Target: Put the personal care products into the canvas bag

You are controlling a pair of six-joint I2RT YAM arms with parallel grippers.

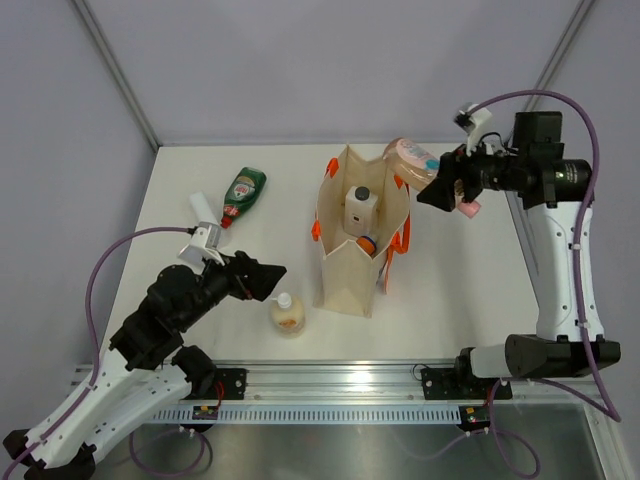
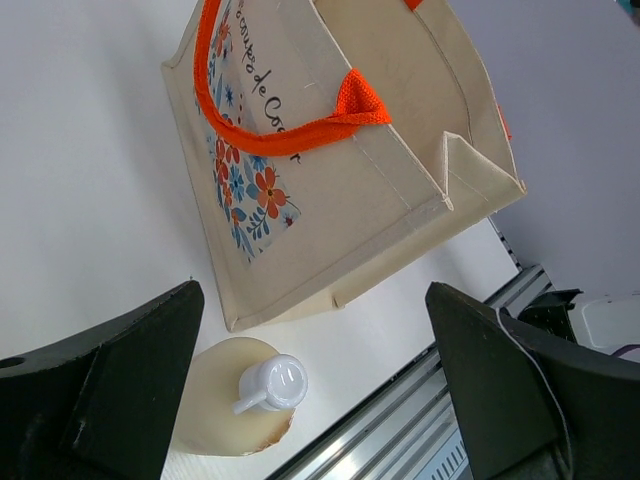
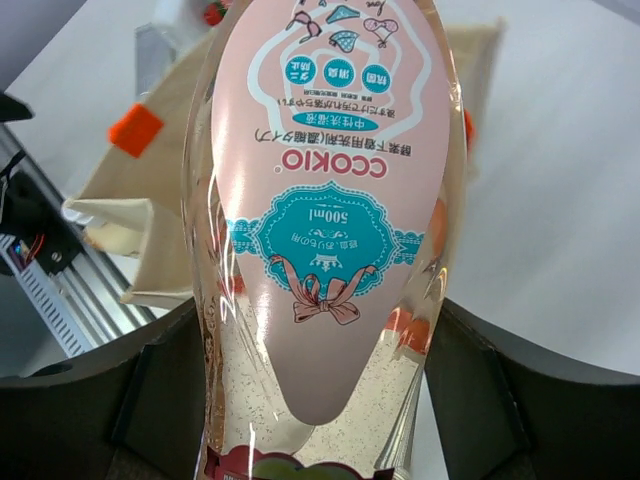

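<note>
Watching the right gripper, fingers clamped on the pink clear bottle, which hangs tilted over the canvas bag's right-hand rim rather than the middle of its mouth; released there, I'd expect it to clip the rim or an orange handle, fold the soft wall, or drop onto the table. The white black-capped bottle and orange cylinder sit inside, so the long bottle may jam across them; the left gripper, jaws spread, hovers just beside the cream pump bottle near the bag and could nudge either.
</note>
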